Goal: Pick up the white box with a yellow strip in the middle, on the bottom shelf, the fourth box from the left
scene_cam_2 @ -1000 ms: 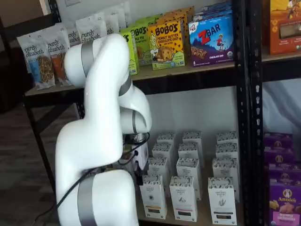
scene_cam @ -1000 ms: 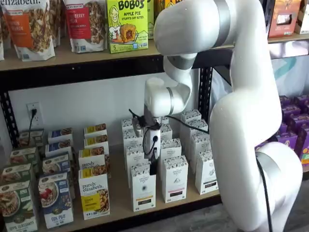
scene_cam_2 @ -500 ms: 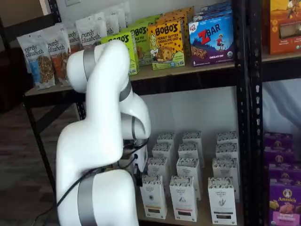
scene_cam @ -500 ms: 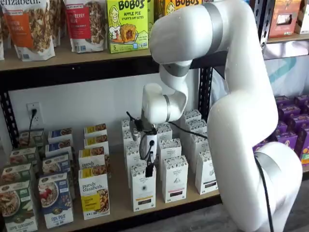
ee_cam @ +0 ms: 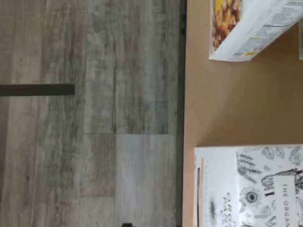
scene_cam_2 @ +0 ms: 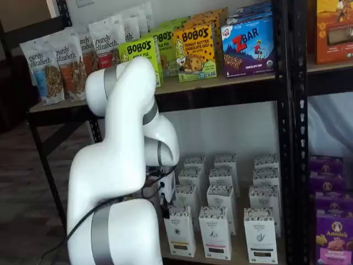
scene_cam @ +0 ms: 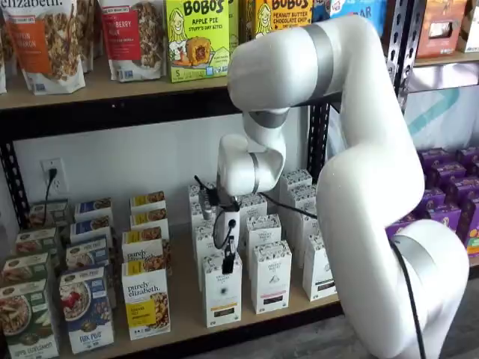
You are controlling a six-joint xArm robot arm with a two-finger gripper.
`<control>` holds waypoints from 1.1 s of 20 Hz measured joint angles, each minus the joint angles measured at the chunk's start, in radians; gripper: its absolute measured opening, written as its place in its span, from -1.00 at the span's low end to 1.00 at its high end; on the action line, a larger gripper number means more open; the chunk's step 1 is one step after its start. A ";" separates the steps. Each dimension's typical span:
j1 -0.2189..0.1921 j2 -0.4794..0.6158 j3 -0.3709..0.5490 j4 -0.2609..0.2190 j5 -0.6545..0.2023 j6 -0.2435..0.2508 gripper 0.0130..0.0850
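I see the white box with a yellow strip point(scene_cam: 222, 290) standing upright at the front of the bottom shelf point(scene_cam: 187, 299), its long axis vertical, with a same-shaped white box point(scene_cam: 271, 277) just beside it. My fingers point(scene_cam: 230, 262) hang in front of the box, out past the shelf's edge, so the floor lies straight below them. They show only as one dark shape in the outside views, but they are apart. In the wrist view the box point(ee_cam: 246, 187) sits at the shelf's front edge, its thin orange line toward the floor. I judge the next move is a short move in over the box.
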 joint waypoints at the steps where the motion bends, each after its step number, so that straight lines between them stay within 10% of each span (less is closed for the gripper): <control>1: -0.001 0.011 -0.014 -0.002 0.004 0.000 1.00; 22: -0.055 0.201 -0.265 -0.099 0.084 0.038 1.00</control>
